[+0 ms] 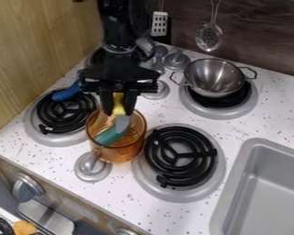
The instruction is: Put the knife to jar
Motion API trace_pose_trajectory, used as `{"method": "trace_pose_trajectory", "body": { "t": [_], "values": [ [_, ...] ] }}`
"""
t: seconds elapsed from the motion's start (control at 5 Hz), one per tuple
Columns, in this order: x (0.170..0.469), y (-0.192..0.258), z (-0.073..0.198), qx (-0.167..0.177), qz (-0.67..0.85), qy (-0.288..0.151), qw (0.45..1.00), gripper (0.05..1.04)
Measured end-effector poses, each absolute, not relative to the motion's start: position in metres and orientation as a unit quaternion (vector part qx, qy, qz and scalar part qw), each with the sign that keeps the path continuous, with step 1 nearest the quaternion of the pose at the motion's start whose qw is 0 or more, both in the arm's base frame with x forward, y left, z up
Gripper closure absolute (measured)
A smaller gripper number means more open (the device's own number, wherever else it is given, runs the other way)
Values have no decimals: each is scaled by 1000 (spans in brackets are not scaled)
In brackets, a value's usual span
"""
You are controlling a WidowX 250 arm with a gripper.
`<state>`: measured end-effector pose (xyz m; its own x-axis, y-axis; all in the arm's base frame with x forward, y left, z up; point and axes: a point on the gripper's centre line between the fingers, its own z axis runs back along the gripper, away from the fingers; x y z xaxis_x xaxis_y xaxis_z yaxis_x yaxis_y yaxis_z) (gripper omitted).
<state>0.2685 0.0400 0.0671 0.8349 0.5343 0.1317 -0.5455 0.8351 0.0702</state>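
Note:
The gripper (119, 104) hangs over the amber, see-through jar (119, 153) left of centre, with its fingers shut on the yellow handle of the knife (118, 104). Pointing down, the knife's grey blade reaches inside the jar's rim. A teal piece (110, 135) shows in the jar below the blade; whether it belongs to the knife or is a separate thing, I cannot tell. The jar stands upright between the two front burners.
Black coil burners lie left (65, 112) and right (181, 156) of the jar. A blue item (66, 92) rests at the left burner. A metal bowl (216, 77) sits on the back right burner; a grey sink (269, 183) is at right.

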Motion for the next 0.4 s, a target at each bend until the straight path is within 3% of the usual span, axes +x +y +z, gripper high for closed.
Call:
{"method": "trace_pose_trajectory", "body": {
  "t": [0.2, 0.4],
  "values": [
    [268, 41, 63, 42, 289, -59, 955, 675],
    [261, 40, 56, 33, 296, -50, 953, 367]
  ]
}}
